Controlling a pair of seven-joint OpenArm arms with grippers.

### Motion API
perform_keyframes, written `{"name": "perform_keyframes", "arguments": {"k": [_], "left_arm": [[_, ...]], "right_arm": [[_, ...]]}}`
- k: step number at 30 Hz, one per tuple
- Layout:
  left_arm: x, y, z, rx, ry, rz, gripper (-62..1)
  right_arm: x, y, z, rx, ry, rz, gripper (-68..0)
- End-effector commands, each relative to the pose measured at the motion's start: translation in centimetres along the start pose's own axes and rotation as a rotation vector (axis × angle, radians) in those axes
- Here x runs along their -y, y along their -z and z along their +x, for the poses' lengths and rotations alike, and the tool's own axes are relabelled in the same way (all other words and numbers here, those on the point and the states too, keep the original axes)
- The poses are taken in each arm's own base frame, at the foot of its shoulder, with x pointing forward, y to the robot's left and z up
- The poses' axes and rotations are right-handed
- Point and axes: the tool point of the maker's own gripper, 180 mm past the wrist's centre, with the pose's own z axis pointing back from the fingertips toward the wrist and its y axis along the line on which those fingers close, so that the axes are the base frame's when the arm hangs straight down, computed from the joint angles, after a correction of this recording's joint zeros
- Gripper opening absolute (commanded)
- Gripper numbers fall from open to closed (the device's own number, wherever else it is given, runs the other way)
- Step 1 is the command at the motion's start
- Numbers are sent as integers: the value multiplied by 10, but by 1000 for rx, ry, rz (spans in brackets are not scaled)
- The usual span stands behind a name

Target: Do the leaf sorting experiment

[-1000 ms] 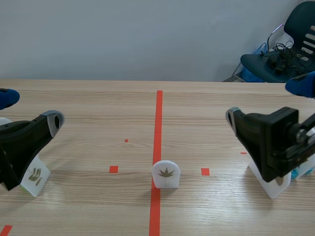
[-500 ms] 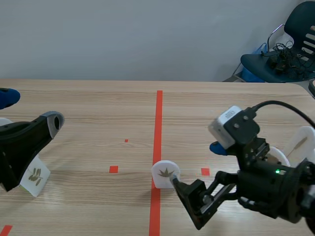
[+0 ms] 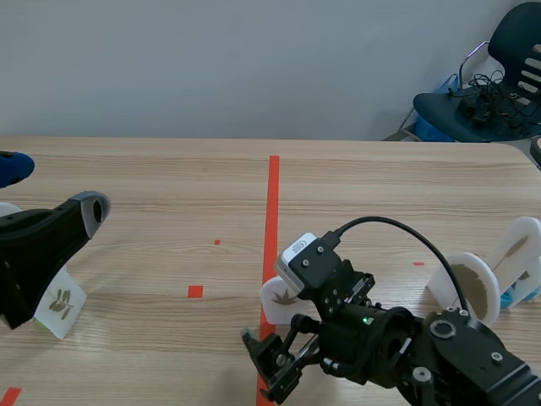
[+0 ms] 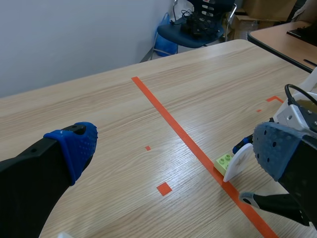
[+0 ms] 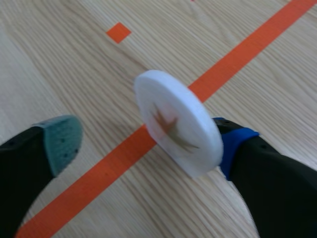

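- Presently the leaf disc [image 5: 173,131] stands on the tape line [image 5: 237,64], between the spread fingers of the right end effector [image 5: 148,143].
- Probably light, stiff, tippy; pinch its flat faces.
- Left end effector [image 4: 176,148] gapes, well off that line.

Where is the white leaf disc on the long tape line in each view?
Scene view: leaf disc on the tape line, near the middle, partly behind the right arm.
Left wrist view: disc ahead of the left claw, edge-on, on the line.
Right wrist view: disc between the open fingers of the right claw, close to its blue pad.
Shared landmark: the tape line.
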Motion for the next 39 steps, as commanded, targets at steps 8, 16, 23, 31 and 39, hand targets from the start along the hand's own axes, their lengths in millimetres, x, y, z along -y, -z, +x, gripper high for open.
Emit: {"name": "perform_keyframes", "arguments": {"k": [8, 16, 23, 31, 39], "left_arm": [[1, 1, 5, 26, -9, -5, 14], [1, 1, 5, 25, -9, -5, 14], [1, 1, 6, 28, -7, -5, 14], [0, 1, 7, 30, -6, -5, 14], [0, 1, 7, 30, -6, -5, 14]], "right_arm": [[6, -3, 17, 38, -31, -14, -590], [20, -24, 55, 83, -84, -67, -627], [36, -83, 75, 107, 3, -174, -627], [76, -133, 47, 77, 119, -374, -627], [122, -133, 26, 99, 160, -501, -627]]}}
